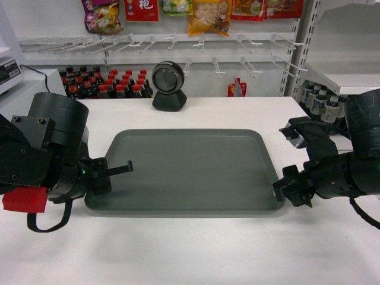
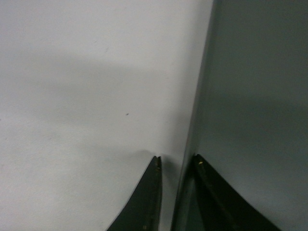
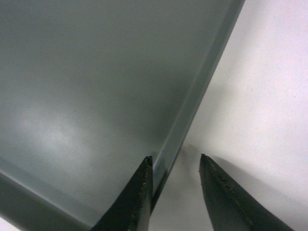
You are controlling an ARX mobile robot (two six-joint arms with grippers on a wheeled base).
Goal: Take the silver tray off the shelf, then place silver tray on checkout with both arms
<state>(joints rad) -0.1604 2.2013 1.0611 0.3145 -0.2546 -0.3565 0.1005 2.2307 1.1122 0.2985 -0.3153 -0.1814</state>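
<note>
White tabletop (image 1: 190, 249) carries the grey-green silver tray (image 1: 187, 169), lying flat at its middle. The left pincer (image 1: 113, 172) straddles the tray's left rim, jaws narrowly parted around it. The right pincer (image 1: 284, 191) straddles the right rim likewise, not clamped.

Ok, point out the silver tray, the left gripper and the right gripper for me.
silver tray (image 1: 190, 169), head view, bare middle of its flat surface.
left gripper (image 2: 175, 166), left wrist view, between the fingertips straddling the tray's rim.
right gripper (image 3: 175, 161), right wrist view, between the fingertips straddling the tray's rim.
</note>
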